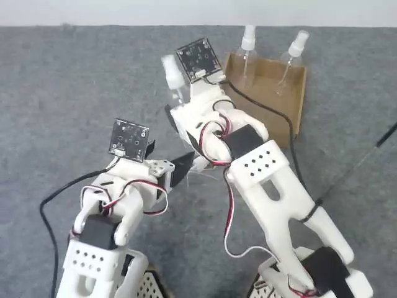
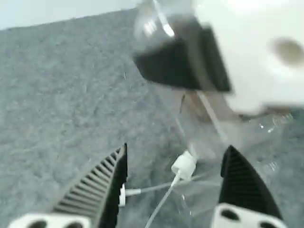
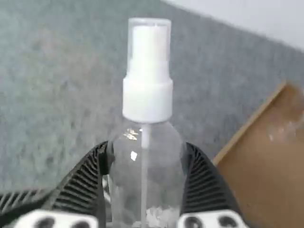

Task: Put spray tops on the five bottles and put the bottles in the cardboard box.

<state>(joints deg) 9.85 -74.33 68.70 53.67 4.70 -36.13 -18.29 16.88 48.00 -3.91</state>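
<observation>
Three clear bottles with white spray tops can be counted: a first bottle [image 1: 247,53] and a second bottle [image 1: 290,59] in the one cardboard box [image 1: 299,105] near the table's [image 1: 62,93] far edge, and a third bottle [image 3: 145,166] outside it. Two grippers are over the table, the left gripper [image 2: 178,149] and the right gripper [image 3: 147,147]. One loose spray top [image 2: 183,166] lies on the table; any others cannot be told.
</observation>
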